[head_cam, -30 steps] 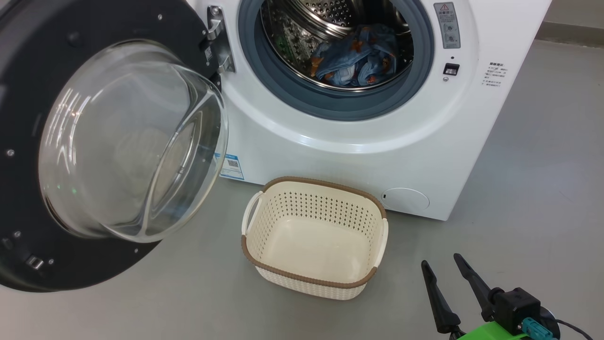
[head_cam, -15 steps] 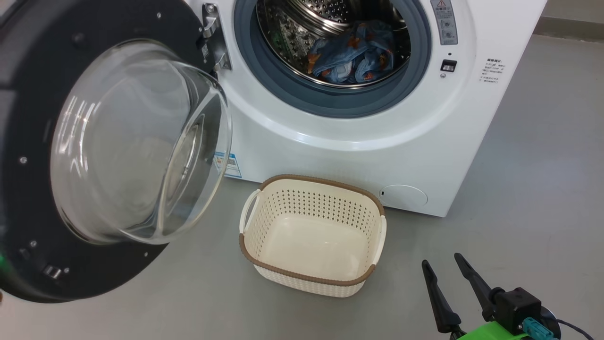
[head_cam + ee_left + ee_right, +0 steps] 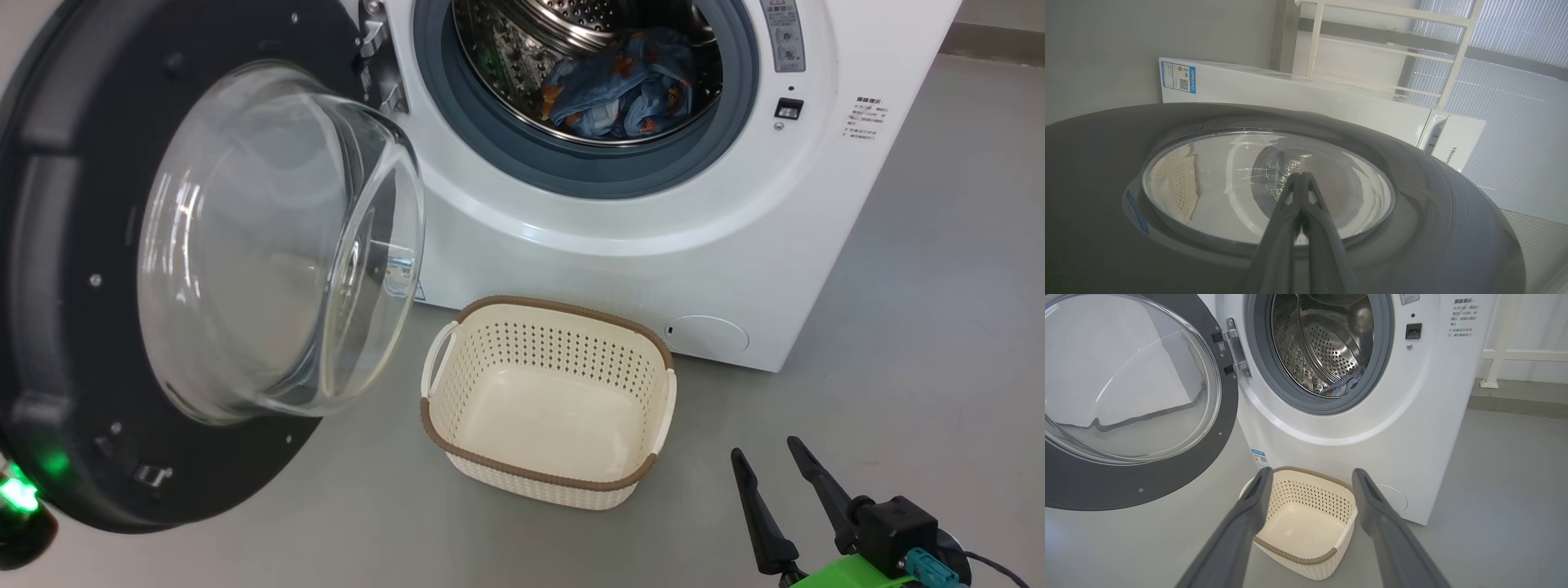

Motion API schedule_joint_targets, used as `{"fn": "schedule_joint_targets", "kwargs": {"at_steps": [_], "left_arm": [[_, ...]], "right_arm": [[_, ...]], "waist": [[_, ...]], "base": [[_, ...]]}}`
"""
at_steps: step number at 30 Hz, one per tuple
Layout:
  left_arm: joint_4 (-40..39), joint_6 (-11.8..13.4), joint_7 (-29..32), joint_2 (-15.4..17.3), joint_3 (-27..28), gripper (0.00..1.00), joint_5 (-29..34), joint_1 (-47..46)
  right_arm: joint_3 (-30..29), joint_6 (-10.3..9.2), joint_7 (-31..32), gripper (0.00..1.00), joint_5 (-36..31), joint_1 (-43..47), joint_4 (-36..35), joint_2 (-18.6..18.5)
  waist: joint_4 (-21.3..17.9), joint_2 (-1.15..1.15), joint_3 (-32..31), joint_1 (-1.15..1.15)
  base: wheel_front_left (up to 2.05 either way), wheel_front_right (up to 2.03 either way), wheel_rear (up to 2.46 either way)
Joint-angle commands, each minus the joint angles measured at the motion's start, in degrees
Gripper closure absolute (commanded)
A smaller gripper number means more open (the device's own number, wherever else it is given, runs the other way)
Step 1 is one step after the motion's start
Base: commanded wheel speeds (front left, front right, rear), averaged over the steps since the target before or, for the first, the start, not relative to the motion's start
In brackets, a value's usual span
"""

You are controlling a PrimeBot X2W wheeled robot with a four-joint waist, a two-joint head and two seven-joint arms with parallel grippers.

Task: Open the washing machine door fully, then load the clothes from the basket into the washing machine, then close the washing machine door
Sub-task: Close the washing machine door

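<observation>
Left pincer [image 3: 1300,176], pressed together at the glossy door [image 3: 1453,228], may skid off while pushing; right pincer [image 3: 763,447] spread, lower right.

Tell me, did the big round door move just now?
Yes. The washing machine door has swung toward closing: its glass now covers most of the blue label sticker on the washing machine.

A smooth grey floor [image 3: 939,269] spreads across the right of the frame, catching a soft, even light. At the upper right, a white rail [image 3: 1519,355] stands on a low grey step [image 3: 1515,402]. Beyond it, ribbed blinds [image 3: 1515,106] glow with daylight.
</observation>
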Motion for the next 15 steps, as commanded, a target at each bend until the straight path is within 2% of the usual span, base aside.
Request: {"fn": "schedule_joint_targets", "kwargs": {"at_steps": [1,7,15], "left_arm": [[-1.85,0.27,1.15,1.13,0.19,1.0,0.38,0.16],[-10.51,3.86,5.22,-0.21,-2.1,1.0,1.49,4.87],[-26.41,10.63,10.65,-2.43,-4.51,1.0,1.74,12.6]], "right_arm": [[1.39,0.09,-0.27,0.0,-0.23,-2.36,-1.54,-0.43],[1.34,0.09,-0.27,0.0,-0.07,-2.26,-1.49,-0.43],[1.29,0.09,-0.27,0.0,0.36,-2.27,-1.37,-0.43]], "waist": [[0.02,0.0,-0.03,0.0],[0.06,0.0,-0.09,0.0],[-0.28,0.0,-0.08,0.0]], "base": [[0.0,0.0,0.0],[0.0,0.0,0.0],[0.0,0.0,0.0]]}}
